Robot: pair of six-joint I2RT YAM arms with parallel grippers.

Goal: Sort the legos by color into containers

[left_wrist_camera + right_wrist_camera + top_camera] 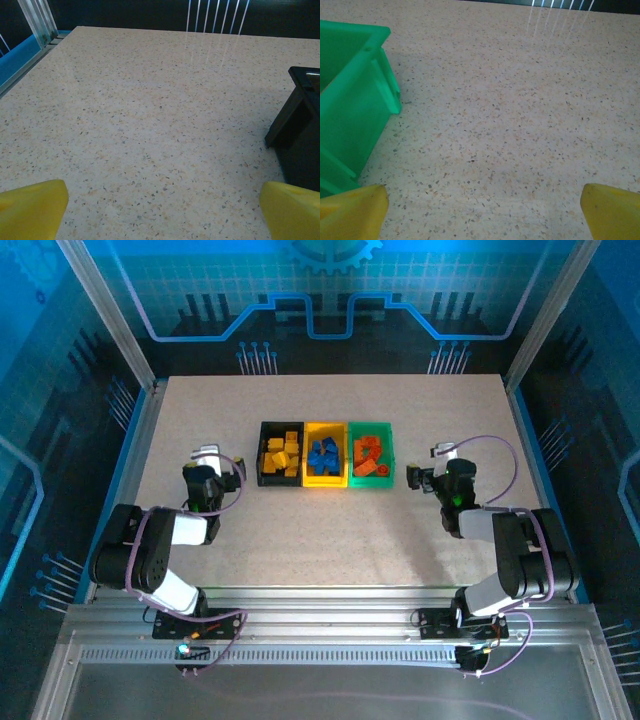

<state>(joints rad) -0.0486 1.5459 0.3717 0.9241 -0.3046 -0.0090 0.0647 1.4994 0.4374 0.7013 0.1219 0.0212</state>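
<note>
Three joined containers stand in a row mid-table: a black bin (pixel 262 452) with yellow legos (pixel 282 454), a yellow bin (pixel 326 480) with blue legos (pixel 323 455), a green bin (pixel 387 453) with orange-red legos (pixel 368 456). My left gripper (pixel 206 462) rests left of the black bin (pixel 295 135), open, bare table between its yellow fingertips (pixel 35 207). My right gripper (pixel 442 468) sits right of the green bin (pixel 350 105), open too, with nothing between its fingertips (pixel 612 210).
The speckled table (pixel 330 550) stretches in front of the bins and behind them. Metal frame posts (pixel 120 320) and blue panels border the table on the left, right and back. The arm bases (pixel 180 600) sit at the near edge.
</note>
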